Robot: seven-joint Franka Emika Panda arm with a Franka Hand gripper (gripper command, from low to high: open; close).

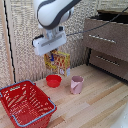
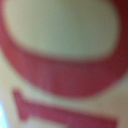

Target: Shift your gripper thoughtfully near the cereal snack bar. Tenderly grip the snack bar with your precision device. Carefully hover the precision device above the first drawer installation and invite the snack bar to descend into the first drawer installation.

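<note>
In the exterior view my gripper (image 1: 52, 53) hangs from the big white arm above the table and is shut on the top edge of the cereal snack bar (image 1: 59, 62), a yellow packet with red print across its middle that dangles in the air above the red bowl (image 1: 53, 80). One finger shows in front of the packet. The first drawer (image 1: 102, 38), the upper one of the dark brown cabinet, is at the exterior view's right, well away from the gripper; its top looks slightly open. The wrist view is filled by blurred yellow and red print of the packet (image 2: 64, 30).
A pink cup (image 1: 76, 84) stands right of the red bowl. A red wire basket (image 1: 25, 104) sits at the front left. The lower drawer (image 1: 109, 62) has a similar silver handle. A woven screen forms the back wall.
</note>
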